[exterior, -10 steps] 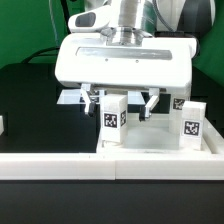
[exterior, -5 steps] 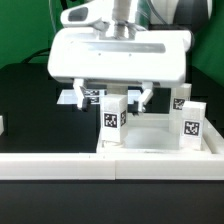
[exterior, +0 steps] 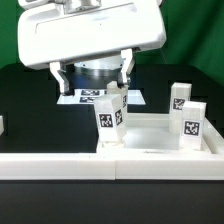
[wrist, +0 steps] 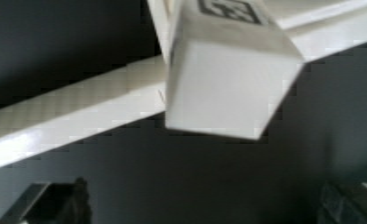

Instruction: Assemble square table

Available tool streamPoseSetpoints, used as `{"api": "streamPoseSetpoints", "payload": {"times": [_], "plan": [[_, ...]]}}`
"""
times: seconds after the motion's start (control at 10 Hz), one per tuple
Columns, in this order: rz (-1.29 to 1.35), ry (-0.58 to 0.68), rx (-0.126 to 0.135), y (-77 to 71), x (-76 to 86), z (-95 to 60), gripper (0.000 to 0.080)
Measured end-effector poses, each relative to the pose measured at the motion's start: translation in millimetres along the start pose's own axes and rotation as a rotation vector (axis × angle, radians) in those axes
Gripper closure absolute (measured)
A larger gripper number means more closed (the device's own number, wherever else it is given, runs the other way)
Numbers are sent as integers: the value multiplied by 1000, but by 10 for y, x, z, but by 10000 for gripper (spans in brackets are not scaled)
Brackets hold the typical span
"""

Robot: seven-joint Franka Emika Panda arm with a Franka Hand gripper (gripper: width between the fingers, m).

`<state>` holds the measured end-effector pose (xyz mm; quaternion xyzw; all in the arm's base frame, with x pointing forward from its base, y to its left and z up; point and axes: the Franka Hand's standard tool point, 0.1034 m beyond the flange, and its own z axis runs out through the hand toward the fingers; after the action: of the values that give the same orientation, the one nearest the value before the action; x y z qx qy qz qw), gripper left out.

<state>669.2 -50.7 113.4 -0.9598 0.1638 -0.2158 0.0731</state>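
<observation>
Look first at the two-finger gripper (exterior: 92,76) in the exterior view: its dark fingers (exterior: 60,78) hang spread apart under the wide white housing of the arm, and they pinch nothing. The gripper hovers above the parts, clear of all of them.

Below it you see the white plastic square tabletop (exterior: 160,143), a tray-like part with a raised rim, lying on the black table (exterior: 30,100) toward the exterior view's right. A short white block leg (exterior: 109,117) carrying a square black-and-white tag stands upright at the tabletop corner on the exterior view's left; it appears slightly tilted. A second tagged leg (exterior: 190,122) stands at the rim on the exterior view's right, and a third leg (exterior: 179,97) stands just behind that one.

A long white rail (exterior: 100,166) runs across the foreground, in front of the tabletop. The marker board (exterior: 92,97) lies flat on the table behind the first leg.

In the wrist view, the same leg (wrist: 230,75) fills the centre, with both fingertips (wrist: 52,205) apart from it.
</observation>
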Motion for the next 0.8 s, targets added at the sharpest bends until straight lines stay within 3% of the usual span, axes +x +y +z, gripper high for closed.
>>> {"api": "streamPoseSetpoints", "payload": {"times": [0.4,0.5,0.6,0.7,0.8], "plan": [[29,-58,11,75,-84,24,150],[76,-138,33,50,-188,48,150],[119,-249,82,10,-272,63,150],[166,-352,144,-22,-248,68,150],[198,-342,134,-49,-168,135,150]]}}
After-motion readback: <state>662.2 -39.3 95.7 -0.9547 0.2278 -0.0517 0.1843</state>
